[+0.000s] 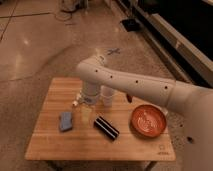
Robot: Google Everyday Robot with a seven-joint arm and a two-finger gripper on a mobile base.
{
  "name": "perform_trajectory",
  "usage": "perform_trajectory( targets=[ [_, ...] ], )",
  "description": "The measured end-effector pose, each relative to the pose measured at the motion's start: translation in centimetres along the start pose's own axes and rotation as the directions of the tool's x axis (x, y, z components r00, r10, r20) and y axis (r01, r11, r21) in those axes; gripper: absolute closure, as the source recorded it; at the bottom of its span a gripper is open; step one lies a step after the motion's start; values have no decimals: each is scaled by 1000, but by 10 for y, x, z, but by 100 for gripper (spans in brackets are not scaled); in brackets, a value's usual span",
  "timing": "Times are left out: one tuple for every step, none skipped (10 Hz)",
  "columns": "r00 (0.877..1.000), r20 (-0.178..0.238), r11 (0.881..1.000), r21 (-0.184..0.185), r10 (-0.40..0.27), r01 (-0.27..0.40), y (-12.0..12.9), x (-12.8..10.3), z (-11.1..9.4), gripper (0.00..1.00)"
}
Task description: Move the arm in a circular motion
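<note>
The arm [135, 87] is cream-white with thick rounded segments and small dark screw holes. It reaches in from the right edge, runs left above the wooden table [55, 145], bends at an elbow [92, 70] and turns downward. Its narrower tip ends in the gripper [86, 112], which hangs well above the table between a blue sponge [65, 121] and a black oblong box [106, 127]. I see nothing held in it.
A white cup [107, 95] stands just behind the forearm, with a small red item [129, 97] beside it. An orange-red bowl [148, 121] sits at the table's right. A small white bottle [76, 102] peeks out left of the wrist. Polished floor surrounds the table.
</note>
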Motion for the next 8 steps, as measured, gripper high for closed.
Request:
perform_trajectory(
  targets=[
    [1000,-4,1000,-20,6,-6,-5,-17,-5,20],
    [1000,-9,999,-41,28,-29,-9,-37,-11,20],
    [997,-15,995,-66,80,-80,-10,-66,-19,20],
    [991,-19,987,-88,132,-133,-8,-90,-27,20],
    [981,-27,974,-113,194,-195,-2,-116,-38,20],
    [966,-39,956,-138,257,-260,6,-142,-49,20],
    [938,-52,922,-175,342,-345,21,-174,-63,20],
    [927,-57,908,-187,372,-376,26,-186,-68,20]
  ],
)
